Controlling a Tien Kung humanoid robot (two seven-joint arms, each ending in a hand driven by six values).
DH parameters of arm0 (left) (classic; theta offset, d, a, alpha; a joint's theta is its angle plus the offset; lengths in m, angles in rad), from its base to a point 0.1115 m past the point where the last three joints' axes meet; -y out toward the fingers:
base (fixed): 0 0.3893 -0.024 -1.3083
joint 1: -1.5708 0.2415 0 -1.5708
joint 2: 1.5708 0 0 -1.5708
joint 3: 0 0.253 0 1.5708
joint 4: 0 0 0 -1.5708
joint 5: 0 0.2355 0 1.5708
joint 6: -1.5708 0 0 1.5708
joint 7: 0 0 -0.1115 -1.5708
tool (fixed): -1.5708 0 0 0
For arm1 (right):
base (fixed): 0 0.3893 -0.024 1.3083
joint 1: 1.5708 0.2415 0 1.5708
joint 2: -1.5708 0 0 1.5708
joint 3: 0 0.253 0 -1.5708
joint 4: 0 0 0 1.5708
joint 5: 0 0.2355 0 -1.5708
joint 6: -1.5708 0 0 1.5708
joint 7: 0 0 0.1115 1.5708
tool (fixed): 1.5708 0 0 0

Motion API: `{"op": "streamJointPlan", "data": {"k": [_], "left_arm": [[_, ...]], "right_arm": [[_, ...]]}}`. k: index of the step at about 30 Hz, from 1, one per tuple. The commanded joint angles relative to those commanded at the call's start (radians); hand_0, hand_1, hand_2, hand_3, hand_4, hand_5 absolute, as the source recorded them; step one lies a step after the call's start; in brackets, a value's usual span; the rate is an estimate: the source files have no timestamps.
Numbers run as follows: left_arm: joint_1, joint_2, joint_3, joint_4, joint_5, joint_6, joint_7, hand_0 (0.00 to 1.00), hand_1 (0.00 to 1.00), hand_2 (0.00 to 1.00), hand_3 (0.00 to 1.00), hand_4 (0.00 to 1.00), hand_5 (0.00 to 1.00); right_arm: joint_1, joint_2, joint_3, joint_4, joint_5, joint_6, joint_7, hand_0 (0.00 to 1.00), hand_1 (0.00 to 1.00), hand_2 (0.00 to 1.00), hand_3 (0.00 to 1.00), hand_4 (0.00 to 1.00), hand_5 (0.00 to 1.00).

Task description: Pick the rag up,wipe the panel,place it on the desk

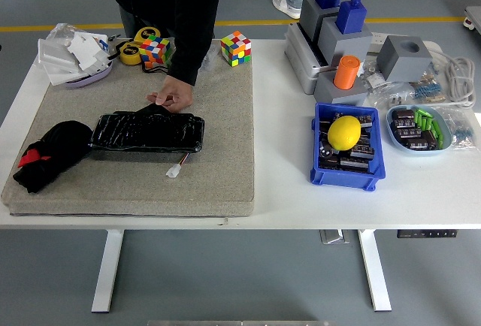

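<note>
A black rag [51,153] with a red patch lies crumpled at the left end of the grey felt mat [218,168]. Right beside it, touching its right side, rests the black glossy panel [148,132], with a white connector on a wire at its front right. A person in a black top stands at the far side; one hand [171,95] pinches the panel's far edge. Neither of my hands is in the picture.
Two colour cubes [235,47], yellow tape rolls and a bowl of white scraps [75,54] line the mat's far edge. On the right stand grey blocks with blue and orange tops [338,33], a blue bin [344,170] holding a yellow ball, and a dish of small parts [421,128].
</note>
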Motion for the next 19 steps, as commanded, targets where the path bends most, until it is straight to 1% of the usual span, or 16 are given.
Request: {"op": "streamJointPlan", "data": {"k": [2, 5, 12, 19], "left_arm": [[-0.001, -0.001, -0.001, -0.002, 0.002, -0.002, 0.002, 0.337, 0.548, 0.637, 0.738, 0.947, 0.569], [-0.016, 0.005, 0.013, -0.002, 0.0, -0.003, 0.004, 0.338, 0.547, 0.638, 0.739, 0.946, 0.567], [-0.032, 0.012, 0.025, -0.006, 0.004, -0.005, 0.006, 0.338, 0.548, 0.638, 0.739, 0.946, 0.564], [-0.022, 0.014, 0.025, -0.008, 0.018, -0.007, 0.013, 0.339, 0.549, 0.638, 0.74, 0.944, 0.561]], "right_arm": [[0.005, 0.001, -0.002, 0.001, 0.001, 0.0, 0.0, 0.746, 0.676, 0.699, 0.611, 0.981, 0.58], [0.011, 0.005, -0.009, 0.002, 0.006, 0.0, 0.001, 0.746, 0.676, 0.699, 0.612, 0.981, 0.58], [0.018, 0.012, -0.029, 0.005, 0.012, 0.003, 0.0, 0.747, 0.676, 0.699, 0.612, 0.981, 0.58], [0.016, 0.014, -0.029, 0.004, 0.014, 0.006, 0.002, 0.747, 0.676, 0.699, 0.612, 0.981, 0.58]]}}
